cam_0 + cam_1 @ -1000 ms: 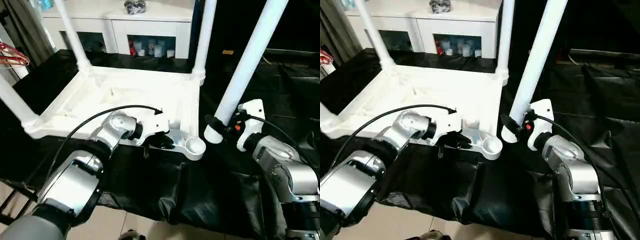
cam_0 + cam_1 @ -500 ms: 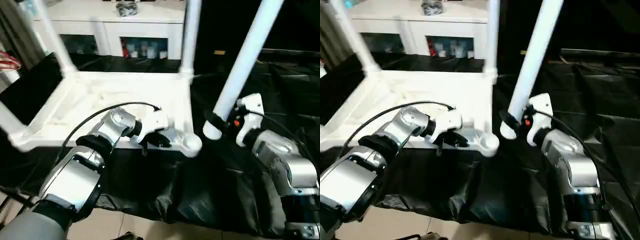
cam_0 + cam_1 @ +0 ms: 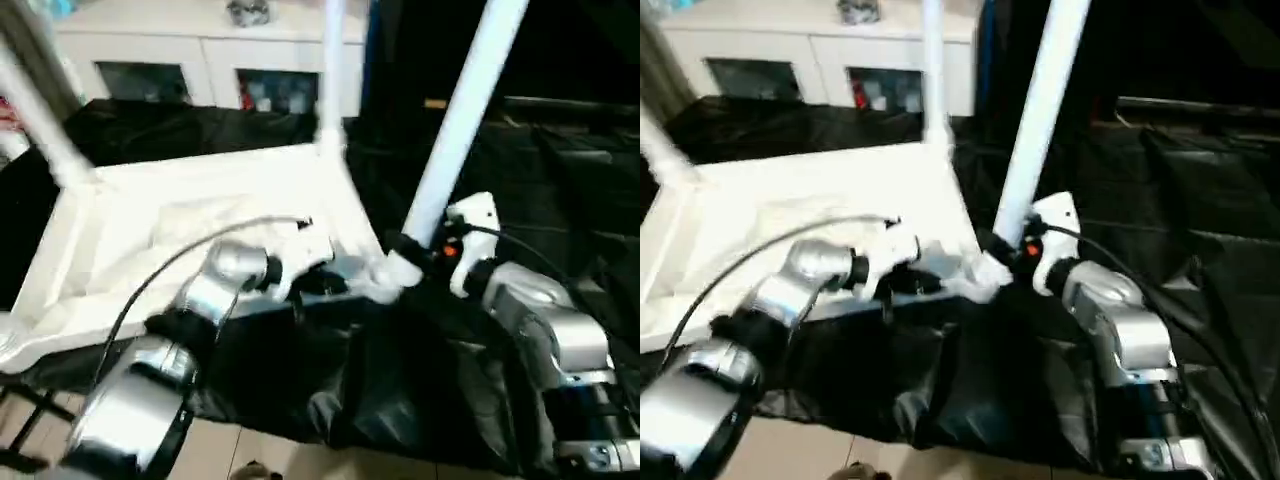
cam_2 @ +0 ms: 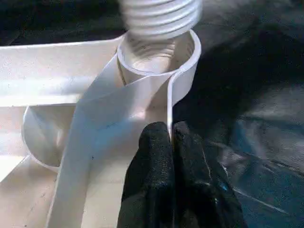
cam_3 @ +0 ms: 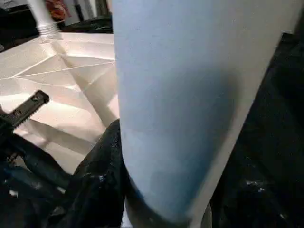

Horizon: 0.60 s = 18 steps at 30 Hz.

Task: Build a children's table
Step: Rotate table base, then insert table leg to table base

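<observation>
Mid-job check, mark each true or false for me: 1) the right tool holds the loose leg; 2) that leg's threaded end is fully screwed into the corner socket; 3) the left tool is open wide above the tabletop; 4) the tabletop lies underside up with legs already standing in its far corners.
1) True: the right tool grips the loose leg near its lower end.
2) False: the threaded end hangs just over the corner socket, threads exposed.
3) False: the left tool is shut, pinching the tabletop's rim wall beside that socket.
4) True: the tabletop shows its ribbed underside, with a far leg upright.
</observation>
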Available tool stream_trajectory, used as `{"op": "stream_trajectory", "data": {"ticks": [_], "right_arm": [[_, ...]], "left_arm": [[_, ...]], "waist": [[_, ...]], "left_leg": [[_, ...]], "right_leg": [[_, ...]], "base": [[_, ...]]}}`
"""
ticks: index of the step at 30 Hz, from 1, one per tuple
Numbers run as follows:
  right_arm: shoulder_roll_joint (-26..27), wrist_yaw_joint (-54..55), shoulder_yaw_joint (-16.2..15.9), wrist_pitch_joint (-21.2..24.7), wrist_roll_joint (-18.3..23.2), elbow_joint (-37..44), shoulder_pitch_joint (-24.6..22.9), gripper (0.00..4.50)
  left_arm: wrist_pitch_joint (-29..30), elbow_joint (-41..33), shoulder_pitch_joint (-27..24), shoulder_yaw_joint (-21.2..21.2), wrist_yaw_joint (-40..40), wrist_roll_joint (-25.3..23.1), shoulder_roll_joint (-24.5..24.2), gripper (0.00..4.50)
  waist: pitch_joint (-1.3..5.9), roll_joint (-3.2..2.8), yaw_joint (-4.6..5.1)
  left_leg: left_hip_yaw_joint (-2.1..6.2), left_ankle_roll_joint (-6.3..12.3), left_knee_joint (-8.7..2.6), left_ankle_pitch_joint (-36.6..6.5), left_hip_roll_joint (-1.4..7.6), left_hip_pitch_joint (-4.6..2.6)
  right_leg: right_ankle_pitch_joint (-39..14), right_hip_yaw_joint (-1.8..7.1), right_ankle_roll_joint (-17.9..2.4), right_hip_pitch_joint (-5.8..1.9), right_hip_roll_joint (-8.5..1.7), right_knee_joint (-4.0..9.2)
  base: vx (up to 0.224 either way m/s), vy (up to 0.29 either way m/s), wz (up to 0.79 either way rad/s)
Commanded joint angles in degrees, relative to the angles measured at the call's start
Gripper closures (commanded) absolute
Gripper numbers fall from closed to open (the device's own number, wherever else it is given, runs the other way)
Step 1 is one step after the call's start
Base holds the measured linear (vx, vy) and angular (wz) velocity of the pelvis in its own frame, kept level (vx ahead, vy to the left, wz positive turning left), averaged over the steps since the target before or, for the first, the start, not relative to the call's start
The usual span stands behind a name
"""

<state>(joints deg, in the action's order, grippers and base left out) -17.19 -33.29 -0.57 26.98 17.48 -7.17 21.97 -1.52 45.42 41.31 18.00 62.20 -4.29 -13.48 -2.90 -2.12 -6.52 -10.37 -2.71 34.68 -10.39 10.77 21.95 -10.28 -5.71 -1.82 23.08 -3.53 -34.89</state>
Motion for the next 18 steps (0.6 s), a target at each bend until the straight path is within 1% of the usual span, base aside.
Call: {"op": "stream_trajectory", "data": {"ticks": [1,2,3,4,6,8,9,13,15,18], "right_arm": [[-0.2,-0.8,-0.2,0.0,-0.4,-0.1,1.1,2.61],[-0.1,-0.9,-0.3,-0.1,-0.4,-0.2,1.2,2.61],[-0.1,-0.9,-0.4,-0.2,-0.4,-0.4,1.3,2.61],[-0.2,-0.9,-0.4,-0.3,-0.4,-0.5,1.4,2.61],[-0.1,-1.0,-0.6,-0.4,-0.4,-0.9,1.7,2.61],[0.0,-0.9,-0.7,-0.5,-0.5,-1.1,2.0,2.61],[0.0,-1.0,-0.8,-0.5,-0.6,-1.2,2.0,2.61],[0.2,-1.1,-0.8,-0.5,-0.8,-0.9,1.9,2.61],[0.2,-1.1,-0.9,-0.4,-0.8,-0.7,1.7,2.61],[0.3,-1.2,-1.0,-0.3,-0.8,-0.6,1.6,2.61]], "left_arm": [[1.8,-2.4,-1.8,1.4,0.2,-0.8,-0.7,4.5],[2.5,-2.8,-1.9,1.3,-0.2,-0.9,-0.8,4.05],[2.9,-3.3,-2.1,0.9,-0.6,-0.8,-0.9,3.94],[3.0,-3.5,-2.3,0.6,-0.9,-0.7,-0.8,3.94],[3.1,-3.4,-2.3,0.4,-0.8,-0.8,-1.3,3.88],[2.7,-2.6,-2.2,0.4,-0.9,-1.0,-1.7,3.65],[2.7,-2.5,-2.3,0.4,-1.1,-1.3,-1.8,3.61],[2.8,-2.1,-2.4,0.9,-1.1,-1.8,-2.6,3.61],[3.2,-2.2,-2.5,1.0,-0.9,-1.8,-2.8,3.61],[3.8,-2.3,-2.5,0.7,-0.1,-1.1,-2.7,3.61]], "waist": [[4.02,1.44,-0.04],[4.05,1.41,-0.16],[3.97,1.45,-0.17],[3.93,1.51,-0.16],[3.96,1.49,-0.12],[3.94,1.56,-0.03],[3.95,1.61,0.01],[3.91,1.43,-0.01],[3.92,1.44,0.01],[3.86,1.48,0.03]], "left_leg": [[1.05,3.68,-3.81,-7.0,2.97,-0.94],[1.13,3.45,-3.86,-7.2,3.05,-1.05],[1.03,3.22,-3.87,-7.4,2.96,-1.1],[1.09,2.92,-3.92,-7.6,2.93,-1.01],[1.14,2.63,-3.98,-7.7,2.91,-1.05],[1.13,2.41,-3.98,-7.7,2.81,-0.94],[1.15,2.36,-3.99,-7.7,2.79,-0.91],[1.15,2.32,-3.97,-7.8,2.8,-0.99],[1.17,2.18,-3.99,-8.1,2.84,-1.02],[1.15,1.98,-4.02,-8.6,2.78,-1.04]], "right_leg": [[-14.7,3.54,-8.2,-3.08,-5.89,4.62],[-15.1,3.56,-8.1,-3.1,-6.0,4.59],[-15.8,3.59,-7.8,-2.95,-5.92,4.73],[-16.2,3.6,-7.6,-3.08,-5.98,4.75],[-15.9,3.6,-7.4,-3.05,-5.9,4.71],[-15.3,3.64,-7.5,-3.13,-5.91,4.7],[-15.2,3.64,-7.5,-3.19,-5.92,4.66],[-15.2,3.68,-7.5,-3.12,-5.91,4.73],[-15.3,3.67,-7.5,-3.13,-5.91,4.74],[-16.2,3.66,-7.4,-3.14,-5.94,4.88]], "base": [[0.0,0.0,0.0],[0.0,0.0,0.0],[0.0,0.0,0.0],[0.0,0.0,0.0],[0.0,0.0,0.0],[0.0,0.0,0.0],[0.0,0.0,0.0],[0.0,0.0,0.0],[0.0,0.0,0.0],[0.0,0.0,0.0]]}}
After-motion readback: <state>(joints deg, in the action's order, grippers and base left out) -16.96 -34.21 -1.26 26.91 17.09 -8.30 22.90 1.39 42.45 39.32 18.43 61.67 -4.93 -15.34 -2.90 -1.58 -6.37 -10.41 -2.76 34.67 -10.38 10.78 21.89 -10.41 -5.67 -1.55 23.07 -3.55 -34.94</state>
